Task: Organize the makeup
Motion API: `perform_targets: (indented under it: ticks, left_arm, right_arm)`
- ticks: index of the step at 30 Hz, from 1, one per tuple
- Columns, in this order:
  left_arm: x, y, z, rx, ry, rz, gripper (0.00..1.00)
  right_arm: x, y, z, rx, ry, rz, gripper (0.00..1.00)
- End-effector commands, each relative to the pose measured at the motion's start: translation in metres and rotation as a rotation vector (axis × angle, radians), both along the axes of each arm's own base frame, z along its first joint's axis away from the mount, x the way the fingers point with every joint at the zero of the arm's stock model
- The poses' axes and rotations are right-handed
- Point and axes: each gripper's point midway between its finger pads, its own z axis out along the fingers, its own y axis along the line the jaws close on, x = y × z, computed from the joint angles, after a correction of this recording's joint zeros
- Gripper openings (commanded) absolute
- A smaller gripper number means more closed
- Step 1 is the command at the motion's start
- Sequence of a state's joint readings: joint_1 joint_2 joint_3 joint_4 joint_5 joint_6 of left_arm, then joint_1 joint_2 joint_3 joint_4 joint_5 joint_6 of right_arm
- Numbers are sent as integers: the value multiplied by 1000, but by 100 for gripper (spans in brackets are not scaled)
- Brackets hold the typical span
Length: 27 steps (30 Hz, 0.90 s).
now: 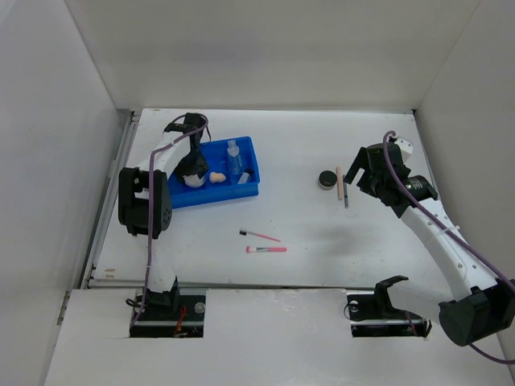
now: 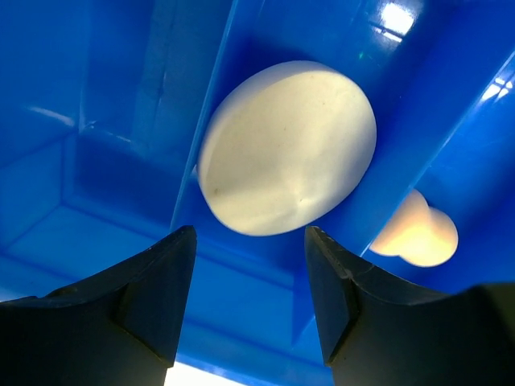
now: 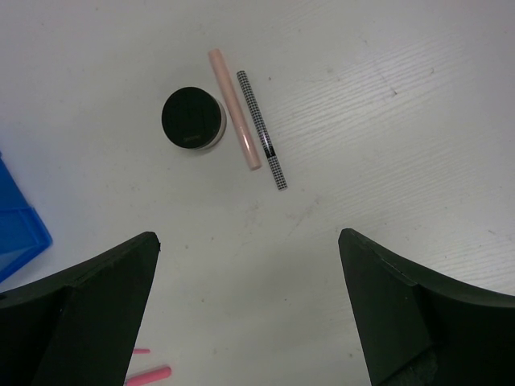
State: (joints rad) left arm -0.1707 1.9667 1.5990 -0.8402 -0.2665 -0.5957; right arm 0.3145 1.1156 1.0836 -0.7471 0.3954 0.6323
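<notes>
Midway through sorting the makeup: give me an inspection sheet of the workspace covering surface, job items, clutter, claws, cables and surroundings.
Surface: white table, lightly scuffed.
Job's things: in the blue tray are the white puff, the peach sponge and two clear bottles. On the table are two pink-handled brushes near the middle, with the black jar, beige stick and dark pencil side by side to the right.
Clutter: nothing seen.
Claws: left claw open over the puff, holding nothing. Right claw wide open above the jar group, empty.
Cables: purple cable along each arm, clear of the items.
Surroundings: white walls on three sides.
</notes>
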Motion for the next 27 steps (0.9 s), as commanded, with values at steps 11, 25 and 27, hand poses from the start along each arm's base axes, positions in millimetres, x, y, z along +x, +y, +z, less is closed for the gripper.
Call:
perform_targets:
  ticks: [11,25,27]
  left_arm:
    - [11,5,-5,25,-47,38,18]
    - [21,4,128,13,-328,-56,0]
    - [20,-1,136,9,-342,-67,0]
  right_arm:
    - [9,-2,19,-9,-59,-4,99]
    - [10,0,16,-6,-48,3,99]
    - [10,0,16,-6,-48,3,99]
